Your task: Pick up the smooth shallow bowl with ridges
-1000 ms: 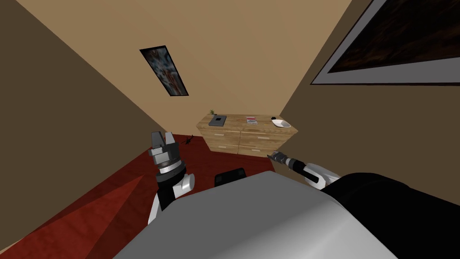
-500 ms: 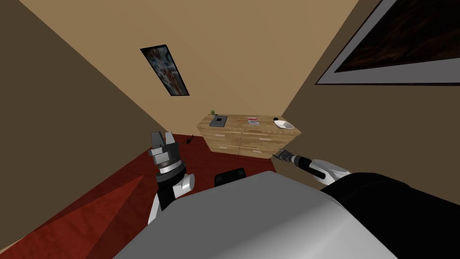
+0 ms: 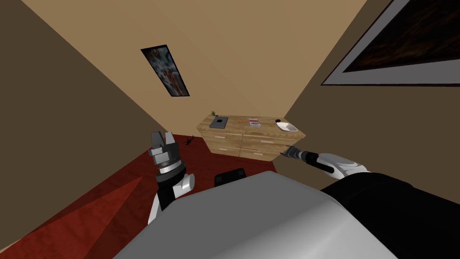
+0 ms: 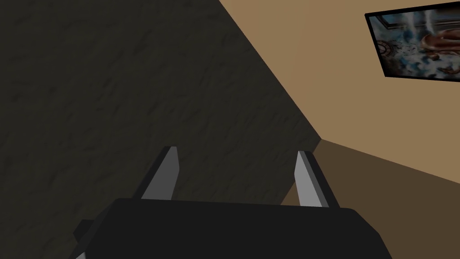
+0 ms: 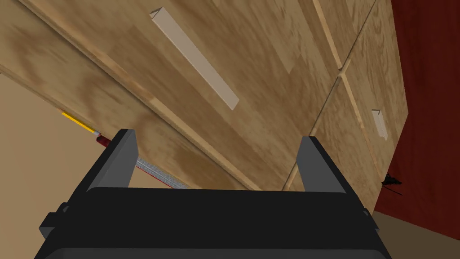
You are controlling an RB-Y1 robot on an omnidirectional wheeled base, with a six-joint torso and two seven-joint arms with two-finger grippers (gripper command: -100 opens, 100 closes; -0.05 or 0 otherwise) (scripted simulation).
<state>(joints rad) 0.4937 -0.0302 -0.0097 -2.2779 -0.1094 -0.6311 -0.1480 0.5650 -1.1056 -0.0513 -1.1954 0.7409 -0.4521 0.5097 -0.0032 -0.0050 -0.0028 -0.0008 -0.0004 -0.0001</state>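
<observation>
2 blades of the right gripper (image 5: 218,136) stand wide apart with nothing between them, facing the drawer fronts of the wooden dresser (image 3: 242,139), close to a pale bar handle (image 5: 194,58). This gripper is low, by the dresser's right front corner. On the dresser's top, at its right end, sits the white shallow bowl (image 3: 286,127), above that gripper and apart from it. A small black thing (image 3: 278,120) lies just beside the bowl. Along the dresser top lie a red and white book (image 3: 254,122), a flat grey box (image 3: 218,121) and a tiny green plant (image 3: 212,112) at the left end. The left gripper (image 3: 162,136) points upward, well left of the dresser, fingers likewise spread and empty.
</observation>
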